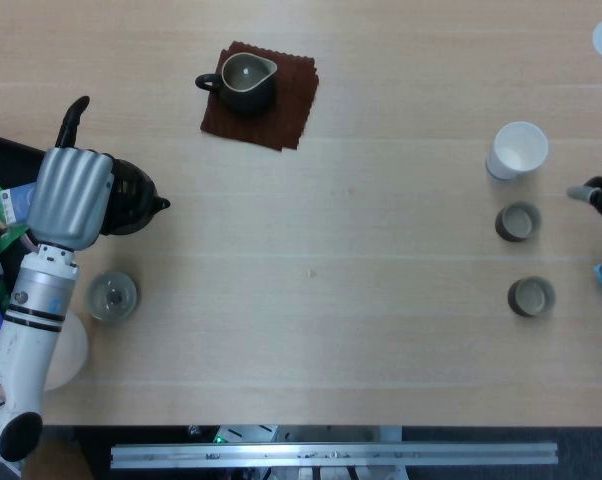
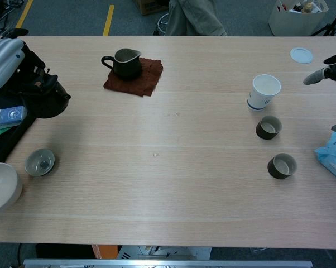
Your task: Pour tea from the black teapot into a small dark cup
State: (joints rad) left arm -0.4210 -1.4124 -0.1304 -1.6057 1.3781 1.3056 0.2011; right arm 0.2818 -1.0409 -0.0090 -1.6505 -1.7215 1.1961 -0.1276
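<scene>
While the left hand (image 1: 73, 195) gripped the black teapot (image 1: 129, 197) at the table's far left edge, spout facing inward, the pot hung clear of the wood, presumably lifted for carrying toward a cup. The teapot looked glossy, round-bellied, short-spouted. A small grey-green cup (image 1: 112, 296) sat just below it; two small dark cups (image 2: 268, 127) (image 2: 282, 166) stood well apart, far right. The right hand (image 2: 330, 72) showed only at the frame edge near the paper cup (image 2: 264, 91), fingers apart, apparently holding nothing.

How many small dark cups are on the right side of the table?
2: one small dark cup just below the white paper cup, the other cup nearer the front edge. None seems hidden.
</scene>
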